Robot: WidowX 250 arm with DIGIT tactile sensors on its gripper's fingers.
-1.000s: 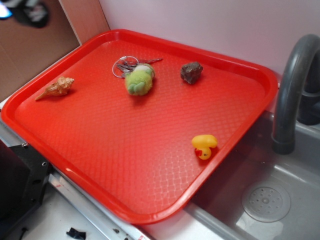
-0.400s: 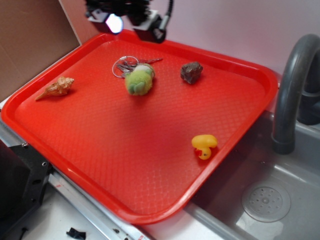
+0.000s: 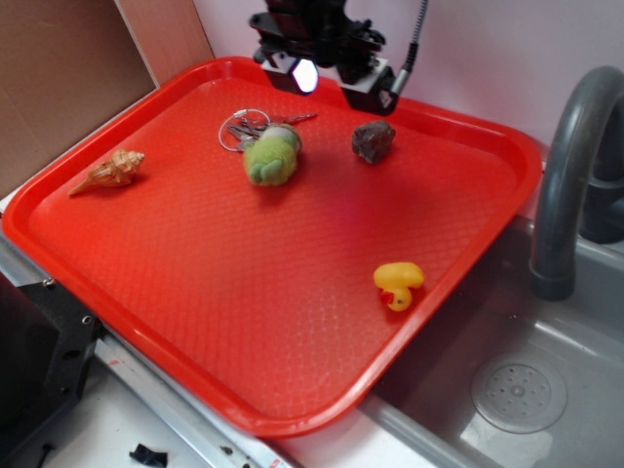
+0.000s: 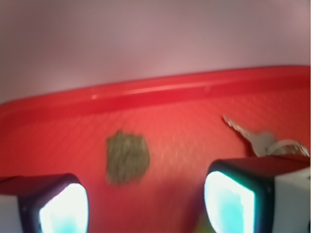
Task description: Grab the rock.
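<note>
I am hanging my gripper (image 3: 327, 73) over the far rim of the red tray (image 3: 292, 292), jaws spread and holding nothing; the rock (image 4: 126, 156) is lying ahead and left of centre between my fingers (image 4: 228, 201), near the rim, standing slightly taller than wide.

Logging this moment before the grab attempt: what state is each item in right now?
Small dark brown-grey lumpy rock: resting on the tray, ungrasped.
Black gripper: open, empty, above the tray's far edge.
Fuzzy green plush keychain: lying flat, keys splayed behind.
Tan spiral seashell: on its side.
Yellow rubber duck: tipped over.
</note>
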